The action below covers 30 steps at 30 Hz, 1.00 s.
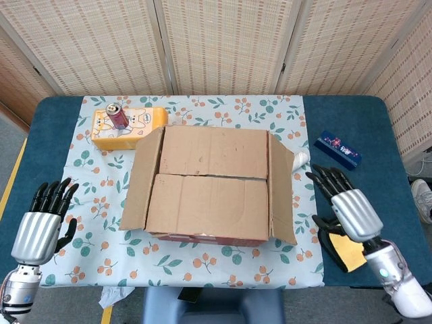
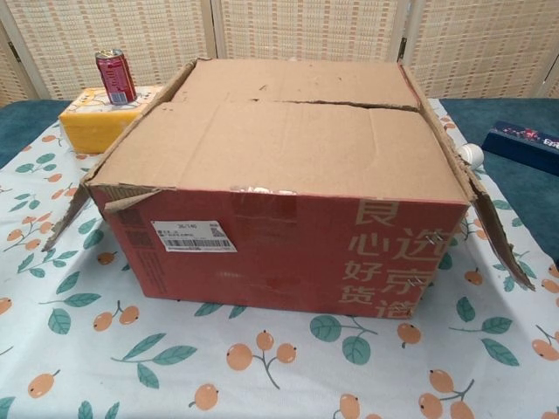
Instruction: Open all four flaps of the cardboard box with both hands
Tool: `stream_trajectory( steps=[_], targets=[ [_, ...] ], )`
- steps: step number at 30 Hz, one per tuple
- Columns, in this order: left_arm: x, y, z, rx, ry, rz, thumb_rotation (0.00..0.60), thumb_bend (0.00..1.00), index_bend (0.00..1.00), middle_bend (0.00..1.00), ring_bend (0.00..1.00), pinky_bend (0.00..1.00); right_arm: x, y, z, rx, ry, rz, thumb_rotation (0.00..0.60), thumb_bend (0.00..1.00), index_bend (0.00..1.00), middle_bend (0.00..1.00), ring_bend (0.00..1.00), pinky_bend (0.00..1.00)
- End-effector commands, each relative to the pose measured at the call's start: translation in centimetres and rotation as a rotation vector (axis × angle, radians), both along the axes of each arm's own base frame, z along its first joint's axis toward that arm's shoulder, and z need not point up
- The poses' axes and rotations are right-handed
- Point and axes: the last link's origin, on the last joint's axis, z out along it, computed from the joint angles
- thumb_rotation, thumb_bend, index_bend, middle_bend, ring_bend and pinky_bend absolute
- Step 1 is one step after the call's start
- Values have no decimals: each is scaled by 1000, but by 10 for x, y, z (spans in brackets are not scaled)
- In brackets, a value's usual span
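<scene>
The cardboard box [image 1: 209, 185] [image 2: 288, 183] stands mid-table on the floral cloth. Its left flap [image 1: 140, 181] [image 2: 83, 196] and right flap [image 1: 281, 191] [image 2: 489, 223] hang outward and down. The far flap [image 1: 214, 151] and near flap [image 1: 208, 206] lie flat, closing the top, with a seam between them. My left hand [image 1: 39, 226] is off to the left of the box, fingers spread, holding nothing. My right hand [image 1: 347, 206] is to the right of the box, fingers spread, empty, a short way from the right flap. Neither hand shows in the chest view.
A yellow box [image 1: 125, 128] [image 2: 100, 118] with a red can [image 1: 118, 116] [image 2: 114, 76] on it sits at the back left. A blue packet [image 1: 337, 149] [image 2: 524, 140] lies right. A yellow cloth on a black pad [image 1: 345, 248] lies under my right hand. A white object [image 1: 301, 158] peeks beside the right flap.
</scene>
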Motion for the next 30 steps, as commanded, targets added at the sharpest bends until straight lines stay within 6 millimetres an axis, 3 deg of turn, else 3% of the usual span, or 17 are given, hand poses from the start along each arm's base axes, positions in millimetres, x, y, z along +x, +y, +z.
stream_trajectory(
  steps=[1, 7, 13, 30],
  targets=[
    [-21, -7, -8, 20, -36, 21, 600, 580, 2, 62, 1, 0, 42, -41, -18, 79, 20, 44, 600, 374, 0, 0, 0, 0],
    [-45, -6, -6, 39, -66, 74, 600, 581, 7, 62, 2, 0, 73, -69, -45, 154, 41, 77, 600, 374, 0, 0, 0, 0],
    [-59, -10, -5, 35, -82, 103, 600, 580, 18, 62, 2, 0, 91, -83, -66, 174, 78, 117, 600, 373, 0, 0, 0, 0],
    [-77, -18, 8, 75, -160, 103, 600, 580, 21, 62, 3, 0, 107, -111, -98, 148, 181, 139, 600, 367, 0, 0, 0, 0]
  ],
)
